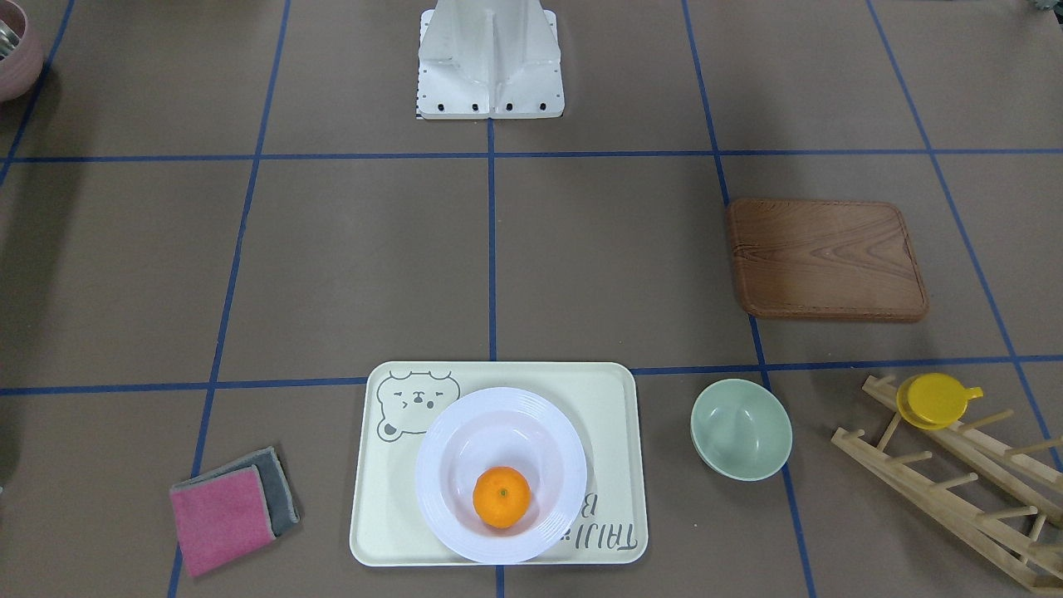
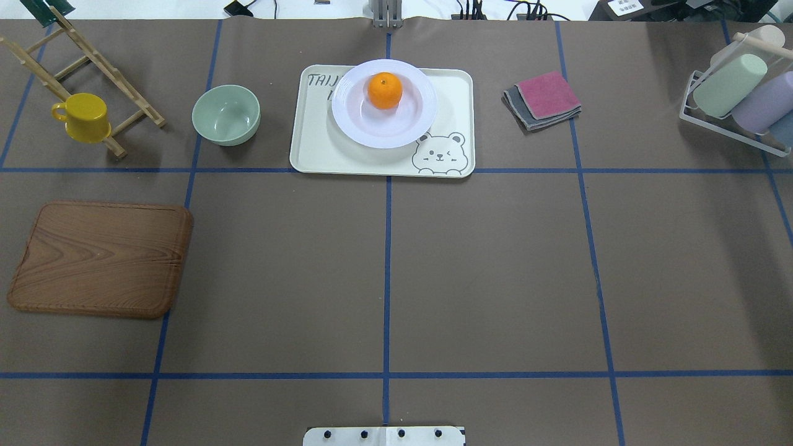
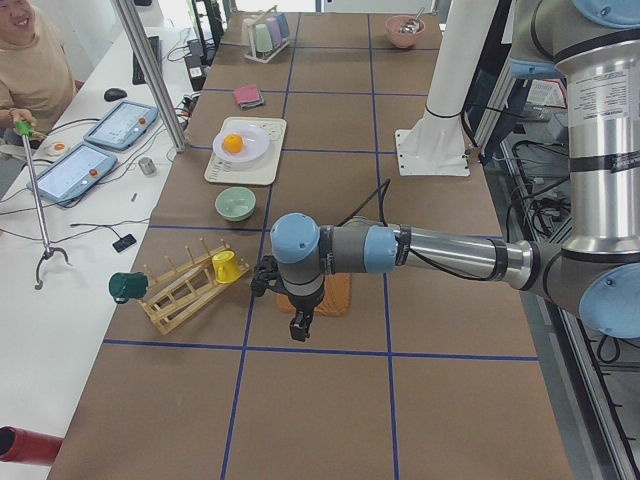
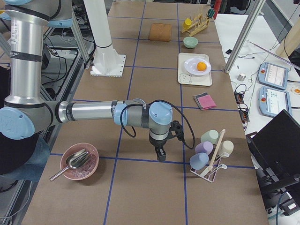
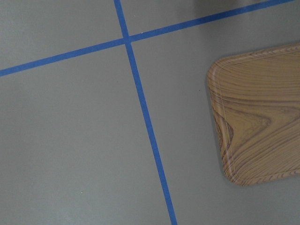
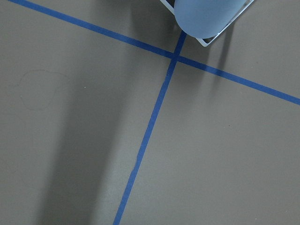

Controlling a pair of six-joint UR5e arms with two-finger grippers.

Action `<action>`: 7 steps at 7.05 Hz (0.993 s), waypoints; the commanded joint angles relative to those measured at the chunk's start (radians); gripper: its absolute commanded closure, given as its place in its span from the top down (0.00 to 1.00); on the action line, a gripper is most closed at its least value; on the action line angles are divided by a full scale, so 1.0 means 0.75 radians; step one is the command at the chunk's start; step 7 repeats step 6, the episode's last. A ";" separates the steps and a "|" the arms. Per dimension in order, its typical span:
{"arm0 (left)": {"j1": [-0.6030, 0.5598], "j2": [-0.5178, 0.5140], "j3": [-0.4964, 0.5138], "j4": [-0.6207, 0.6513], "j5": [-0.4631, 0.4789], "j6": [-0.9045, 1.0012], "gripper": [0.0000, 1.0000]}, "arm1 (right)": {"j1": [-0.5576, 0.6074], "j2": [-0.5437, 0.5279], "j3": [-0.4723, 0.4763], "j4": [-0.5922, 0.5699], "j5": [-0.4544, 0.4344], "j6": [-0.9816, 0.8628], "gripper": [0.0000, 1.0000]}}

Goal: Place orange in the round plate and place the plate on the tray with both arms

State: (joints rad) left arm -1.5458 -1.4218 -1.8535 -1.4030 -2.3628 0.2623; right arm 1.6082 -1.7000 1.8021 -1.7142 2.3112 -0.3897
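Left gripper & right gripper both hang well away from the tray, I can't tell if either's open or closed; orange sits in round plate, plate resting on tray.

The tray is flanked by a green bowl and folded cloths; bare table is left on the robot's side.
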 commanded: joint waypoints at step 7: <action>0.001 -0.002 0.001 -0.003 -0.001 0.000 0.99 | -0.001 0.002 0.000 0.001 0.005 0.025 1.00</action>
